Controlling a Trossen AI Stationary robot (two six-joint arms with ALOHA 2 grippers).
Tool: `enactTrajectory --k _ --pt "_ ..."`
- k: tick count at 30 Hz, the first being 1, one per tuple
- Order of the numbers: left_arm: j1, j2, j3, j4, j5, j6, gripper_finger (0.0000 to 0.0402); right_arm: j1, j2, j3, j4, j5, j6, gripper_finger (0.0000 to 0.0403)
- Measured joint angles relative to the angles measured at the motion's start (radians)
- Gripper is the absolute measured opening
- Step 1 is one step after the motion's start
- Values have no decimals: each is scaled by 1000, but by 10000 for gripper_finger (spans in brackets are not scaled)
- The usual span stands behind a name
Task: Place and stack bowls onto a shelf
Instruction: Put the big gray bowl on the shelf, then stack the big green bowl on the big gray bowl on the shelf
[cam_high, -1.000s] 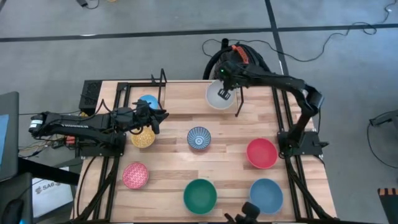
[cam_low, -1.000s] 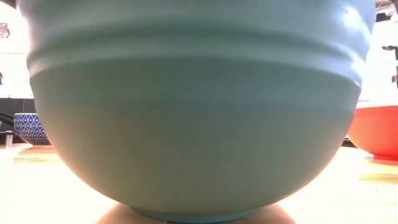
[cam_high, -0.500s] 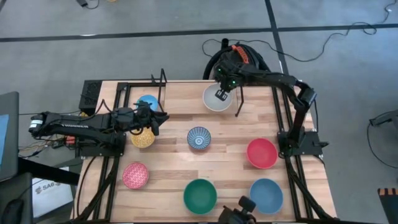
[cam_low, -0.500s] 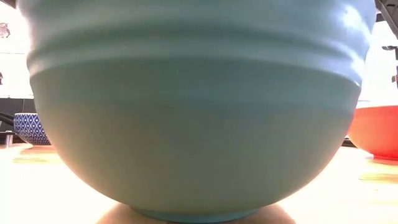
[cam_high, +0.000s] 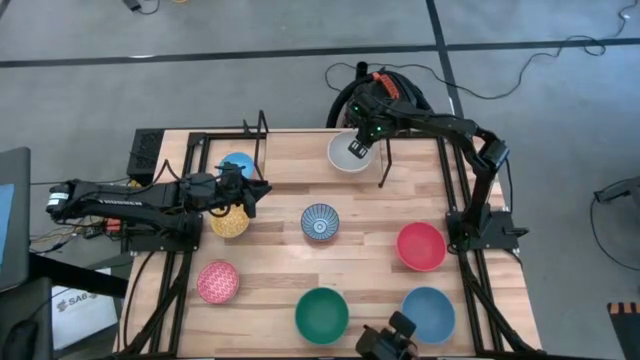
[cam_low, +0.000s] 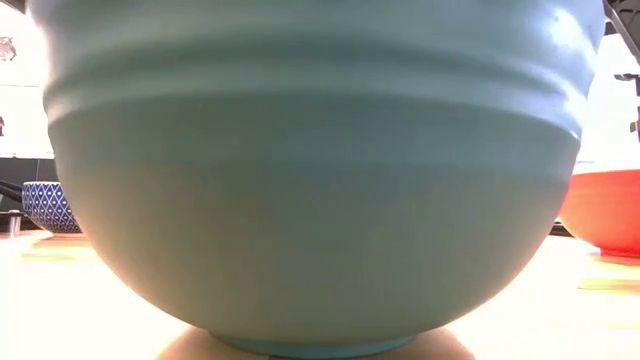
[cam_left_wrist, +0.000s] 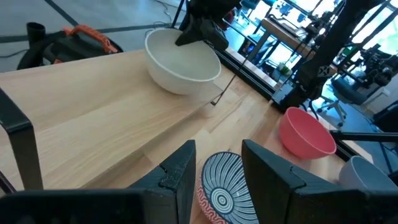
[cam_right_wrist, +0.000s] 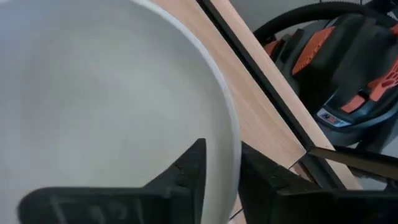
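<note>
High view: right gripper (cam_high: 357, 148), jaws straddling the white bowl's (cam_high: 343, 158) rim, top centre. Left gripper (cam_high: 258, 190) parted, empty, over the yellow bowl (cam_high: 228, 222); most bowls unshelved.

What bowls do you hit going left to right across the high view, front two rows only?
Pink speckled bowl → green bowl → blue-white patterned bowl → red bowl → larger blue bowl. The yellow bowl is left out, since it overlaps the left arm.
</note>
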Motion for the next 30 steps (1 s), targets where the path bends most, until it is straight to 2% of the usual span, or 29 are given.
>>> enactTrajectory --k 6,12,23,30 --pt "0 0 0 0 -1 0 114 14 -29 0 31 17 -4 145" --pt "0 0 0 2 12 12 114 29 -146 0 84 21 15 152" --pt "-5 0 0 6 67 109 114 148 -487 2 -17 25 276 152" --pt "-80 38 0 80 113 188 114 302 -642 -31 -244 165 503 152"
